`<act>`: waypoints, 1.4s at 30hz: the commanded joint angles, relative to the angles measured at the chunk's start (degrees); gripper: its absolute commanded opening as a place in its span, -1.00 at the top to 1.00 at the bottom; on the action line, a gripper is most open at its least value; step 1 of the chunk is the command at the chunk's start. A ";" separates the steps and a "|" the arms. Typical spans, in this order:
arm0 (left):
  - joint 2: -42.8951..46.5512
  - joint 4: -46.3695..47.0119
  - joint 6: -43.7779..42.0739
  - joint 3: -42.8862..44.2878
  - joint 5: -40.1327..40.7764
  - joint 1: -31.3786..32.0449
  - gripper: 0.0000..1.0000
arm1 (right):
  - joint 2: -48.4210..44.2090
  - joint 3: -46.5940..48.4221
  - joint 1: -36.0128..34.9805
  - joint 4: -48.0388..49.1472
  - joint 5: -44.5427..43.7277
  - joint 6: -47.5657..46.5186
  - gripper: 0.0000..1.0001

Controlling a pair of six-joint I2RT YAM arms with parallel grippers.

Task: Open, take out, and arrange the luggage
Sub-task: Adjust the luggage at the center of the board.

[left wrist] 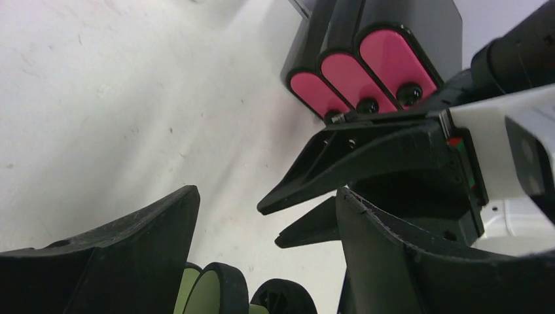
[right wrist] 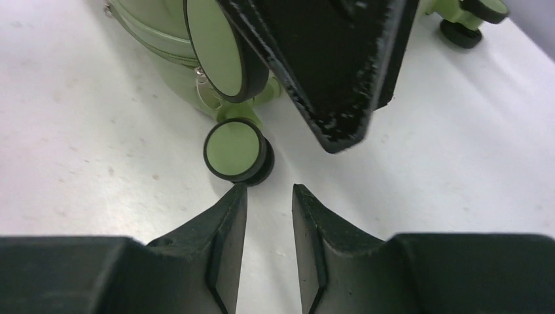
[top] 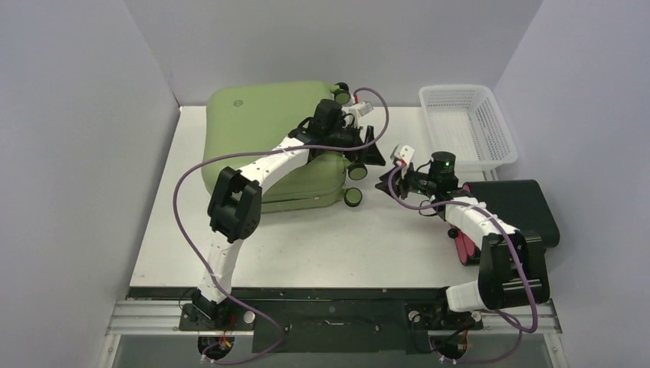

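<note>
From above, the luggage [top: 268,142] lies flat and closed at the far left of the table [top: 322,245], with its wheels [top: 354,196] turned toward the middle. The left gripper [top: 369,147] hangs at that wheeled end. The right gripper [top: 385,184] is just beside it on the near side, its tips pointing at the wheels. Behind the right gripper's wrist lies a black case [top: 513,211] with a pink-red side, and a white basket [top: 469,123] stands beyond that.

In the left wrist view, the left gripper [left wrist: 267,193] has its fingers [left wrist: 144,242] spread wide, with nothing between them. Two green-faced wheels [left wrist: 219,291] sit close under the gap. Straight ahead, the right gripper [left wrist: 291,212] comes in from the right with its tips slightly parted, and the black case [left wrist: 386,26] lies farther ahead.

In the right wrist view, the right gripper [right wrist: 269,190] shows only a narrow slit between its fingers [right wrist: 226,222], and they hold nothing; bare table shows through. One wheel [right wrist: 235,149] stands just ahead and a little left of the tips. The green shell [right wrist: 157,26] is beyond it, and one finger of the left gripper [right wrist: 340,65] hangs overhead.
</note>
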State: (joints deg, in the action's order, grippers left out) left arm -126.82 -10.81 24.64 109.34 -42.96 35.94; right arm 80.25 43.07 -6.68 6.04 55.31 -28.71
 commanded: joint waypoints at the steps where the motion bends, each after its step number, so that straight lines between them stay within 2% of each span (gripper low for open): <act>1: -2.82 -22.28 -7.27 -7.72 -1.64 -5.90 -0.46 | 0.16 -3.93 0.25 21.04 10.23 20.99 0.41; 3: -1.63 -24.06 -9.50 -8.54 -2.55 -7.13 -0.48 | 1.28 -5.58 0.34 31.26 10.69 33.56 0.38; 4: -0.85 -24.73 -10.99 -8.77 -2.78 -7.93 -0.50 | 2.14 -6.34 0.34 37.47 10.91 36.14 0.21; 7: 0.62 -27.08 -14.21 -9.57 -5.10 -10.21 -0.53 | 2.67 -7.70 0.28 47.01 11.80 43.20 0.11; 10: 2.26 -29.70 -16.94 -10.37 -8.11 -11.85 -0.54 | 2.09 -7.18 -0.39 42.66 11.33 40.26 -0.26; 13: 3.83 -33.70 -22.24 -9.68 -11.62 -13.23 -0.56 | 1.55 -5.32 -2.36 26.81 9.59 28.77 -0.32; 15: 5.30 -34.32 -23.24 -9.14 -12.76 -13.98 -0.60 | 1.36 -4.86 -4.75 21.03 6.76 22.92 -0.33; 17: 6.88 -32.86 -22.32 -7.87 -13.50 -14.64 -0.67 | 2.06 -5.18 -7.28 21.26 3.23 22.12 -0.33; 19: 8.31 -31.29 -20.78 -3.82 -14.14 -15.43 -0.86 | 3.87 -4.69 -9.37 24.29 -0.73 24.82 -0.33; 21: 9.78 -30.49 -19.38 -0.44 -14.92 -16.52 -0.98 | 6.23 -3.95 -10.36 29.99 -3.82 31.53 -0.33; 22: 10.38 -28.59 -18.41 0.13 -15.87 -17.00 -0.95 | 7.15 -3.73 -10.61 32.67 -4.91 37.46 -0.33; 24: 12.50 -23.76 -15.03 0.05 -17.56 -19.43 -0.93 | 10.63 -2.57 -10.99 44.90 -5.81 48.27 -0.33; 28: 15.90 -16.18 -8.98 -3.85 -19.09 -22.54 -0.93 | 20.56 2.00 -13.92 61.23 -5.21 69.88 -0.34; 30: 16.46 -14.56 -7.08 -5.15 -20.10 -23.76 -0.93 | 25.41 2.85 -16.10 68.95 -6.39 75.93 -0.36; 33: 18.34 -7.08 -2.36 -9.35 -21.85 -25.42 -0.93 | 28.99 4.65 -19.59 71.60 -8.72 78.22 -0.38; 36: 20.10 2.21 8.05 -14.22 -24.71 -27.33 -0.93 | 32.51 6.07 -22.12 72.17 -11.35 79.85 -0.40; 39: 21.66 17.95 18.62 -18.14 -26.98 -28.40 -0.93 | 33.33 6.77 -24.40 71.67 -14.31 78.42 -0.46; 42: 23.76 22.20 21.43 -20.62 -25.99 -29.92 -0.93 | 33.16 7.65 -26.19 67.59 -15.63 75.82 -0.46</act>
State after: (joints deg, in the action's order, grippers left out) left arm -106.67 -2.35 35.83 91.66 -67.70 7.01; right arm 114.28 48.01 -31.16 70.19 43.48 47.79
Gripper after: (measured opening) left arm 0.963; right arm 0.730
